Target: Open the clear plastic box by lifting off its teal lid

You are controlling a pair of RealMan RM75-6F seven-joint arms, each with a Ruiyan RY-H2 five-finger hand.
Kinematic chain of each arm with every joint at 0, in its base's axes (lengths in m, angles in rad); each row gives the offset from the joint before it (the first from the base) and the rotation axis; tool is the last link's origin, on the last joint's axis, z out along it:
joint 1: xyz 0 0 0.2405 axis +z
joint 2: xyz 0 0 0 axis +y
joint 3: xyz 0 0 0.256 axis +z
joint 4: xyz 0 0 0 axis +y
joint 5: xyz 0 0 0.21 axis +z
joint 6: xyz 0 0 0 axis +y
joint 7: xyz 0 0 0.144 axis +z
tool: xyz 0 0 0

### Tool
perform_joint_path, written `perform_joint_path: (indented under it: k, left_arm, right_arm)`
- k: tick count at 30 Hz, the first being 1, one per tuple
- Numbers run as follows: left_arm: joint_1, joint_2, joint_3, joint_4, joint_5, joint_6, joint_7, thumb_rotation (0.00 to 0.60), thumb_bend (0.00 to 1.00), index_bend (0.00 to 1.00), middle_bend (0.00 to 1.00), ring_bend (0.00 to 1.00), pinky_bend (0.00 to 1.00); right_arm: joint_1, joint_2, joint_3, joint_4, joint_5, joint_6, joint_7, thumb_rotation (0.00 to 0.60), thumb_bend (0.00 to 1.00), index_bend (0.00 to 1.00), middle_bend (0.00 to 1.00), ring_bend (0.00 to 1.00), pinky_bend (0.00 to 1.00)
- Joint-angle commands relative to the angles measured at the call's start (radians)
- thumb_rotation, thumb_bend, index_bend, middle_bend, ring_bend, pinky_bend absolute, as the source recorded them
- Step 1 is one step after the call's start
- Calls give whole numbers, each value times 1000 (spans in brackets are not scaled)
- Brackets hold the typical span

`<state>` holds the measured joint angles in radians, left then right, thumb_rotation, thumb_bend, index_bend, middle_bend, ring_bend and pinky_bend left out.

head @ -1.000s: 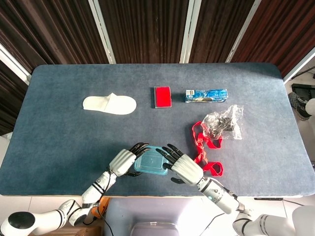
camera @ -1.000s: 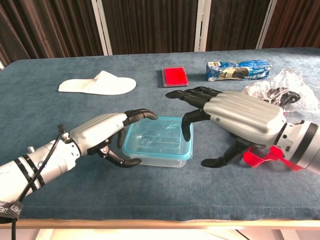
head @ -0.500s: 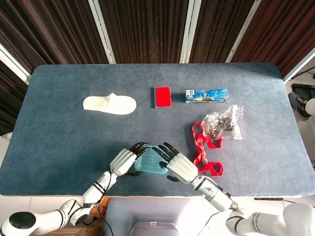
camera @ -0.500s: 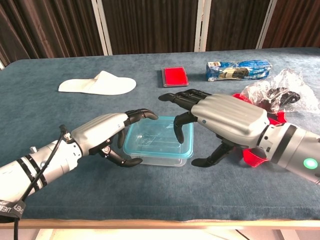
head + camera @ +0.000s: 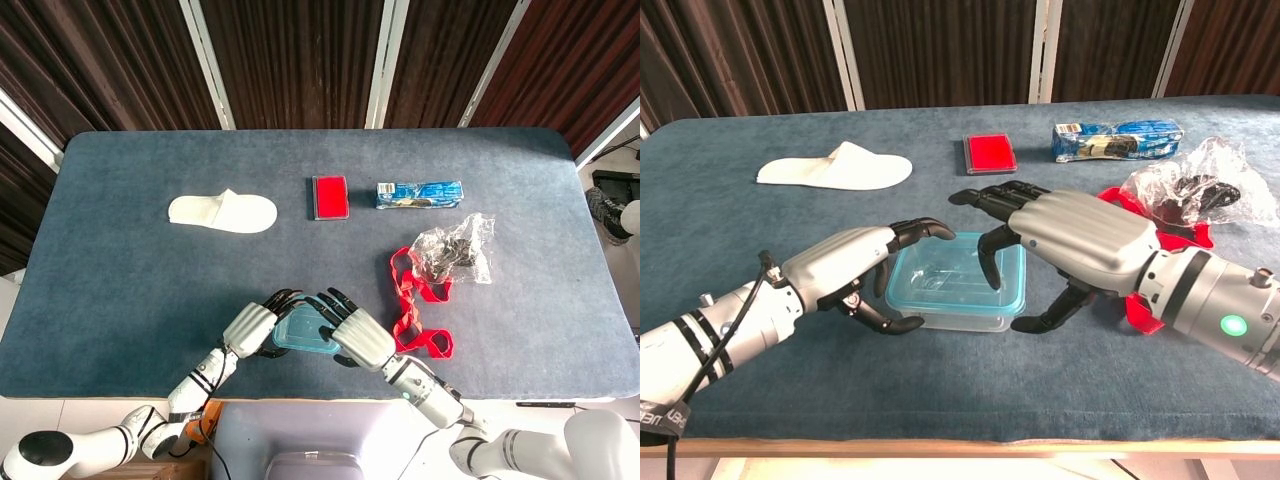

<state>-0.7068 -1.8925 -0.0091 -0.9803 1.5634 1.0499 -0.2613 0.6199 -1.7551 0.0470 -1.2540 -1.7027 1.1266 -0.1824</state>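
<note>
The left hand (image 5: 845, 268) was curled around the left end of the clear plastic box (image 5: 958, 296), its upper fingers hooked over the rim of the teal lid (image 5: 950, 275) and its thumb tucked against the side wall below, so that it gripped that end. The right hand (image 5: 1070, 237) hovered over the box's right side with its fingers apart and bent downward; one fingertip hung above the lid, and the thumb reached down beside the right wall. Whether any of them touched the box could not be told from either view, and the hand held nothing.

The box sat near the front edge of the blue surface (image 5: 120, 290), lid in place, between the two hands. Just to the right lay a red ribbon (image 5: 412, 300), partly behind the right wrist in the chest view. Beyond it sat a crumpled clear plastic bag (image 5: 455, 250) with dark contents. Farther back were a blue packet (image 5: 419, 193), a flat red case (image 5: 330, 197), and, well to the left, a white slipper (image 5: 222, 212).
</note>
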Motion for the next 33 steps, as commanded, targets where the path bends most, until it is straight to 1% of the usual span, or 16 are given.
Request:
perform_joint_path:
  k: [1, 33]
  left_arm:
    - [1, 1, 0, 0, 1, 1, 0, 600, 304, 138, 683, 471, 594]
    - [5, -24, 18, 33, 23, 11, 17, 600, 304, 138, 706, 492, 614]
  right_arm:
    - [2, -1, -1, -3, 3, 1, -1, 600, 307, 653, 131, 0, 0]
    - [21, 10, 13, -48, 57, 13, -25, 600, 307, 651, 131, 0, 0]
